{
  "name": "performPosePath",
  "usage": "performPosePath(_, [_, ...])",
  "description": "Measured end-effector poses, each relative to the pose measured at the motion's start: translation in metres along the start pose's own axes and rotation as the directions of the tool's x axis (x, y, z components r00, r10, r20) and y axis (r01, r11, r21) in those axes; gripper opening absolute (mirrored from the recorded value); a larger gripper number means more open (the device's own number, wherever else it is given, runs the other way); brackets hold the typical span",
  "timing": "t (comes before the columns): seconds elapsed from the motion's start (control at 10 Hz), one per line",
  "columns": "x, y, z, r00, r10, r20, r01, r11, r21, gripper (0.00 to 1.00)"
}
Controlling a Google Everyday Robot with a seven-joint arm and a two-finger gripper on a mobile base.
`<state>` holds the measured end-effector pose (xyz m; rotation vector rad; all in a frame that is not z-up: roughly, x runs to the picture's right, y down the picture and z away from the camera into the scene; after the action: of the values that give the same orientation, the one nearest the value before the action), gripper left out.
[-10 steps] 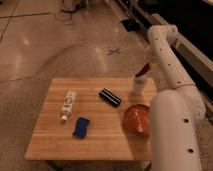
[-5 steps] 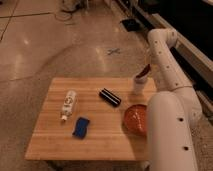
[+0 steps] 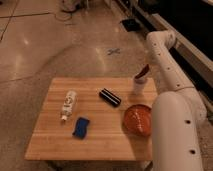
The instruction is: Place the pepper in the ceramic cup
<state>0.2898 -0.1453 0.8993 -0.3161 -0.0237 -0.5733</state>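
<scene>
The small white ceramic cup (image 3: 138,86) stands at the back right of the wooden table (image 3: 100,125). The dark-red pepper (image 3: 143,72) is tilted just above the cup, its lower end at the cup's rim and its upper end pointing up and to the right. My gripper (image 3: 146,67) is at the pepper's upper end, right over the cup, pale against the floor. The white arm (image 3: 165,60) arches over from the right.
A red-orange bowl (image 3: 137,118) sits in front of the cup, next to the arm's base. A black bar (image 3: 109,97) lies mid-table. A white bottle (image 3: 68,104) lies at the left and a blue sponge (image 3: 80,127) in front of it.
The pepper and gripper stay over the cup, at most slightly lower. The things on the table have not moved.
</scene>
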Motion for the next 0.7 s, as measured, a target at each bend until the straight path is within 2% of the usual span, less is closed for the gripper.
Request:
performPosePath(0.2, [-0.001, 0.000, -0.009, 1.000, -0.008, -0.003, 0.008, 1.000, 0.022, 0.80])
performPosePath(0.4, [-0.018, -0.002, -0.027, 0.999, -0.045, 0.017, 0.044, 0.997, 0.065, 0.80])
performPosePath(0.7, [-0.030, -0.002, -0.038, 0.997, -0.072, 0.027, 0.070, 0.994, 0.087, 0.80])
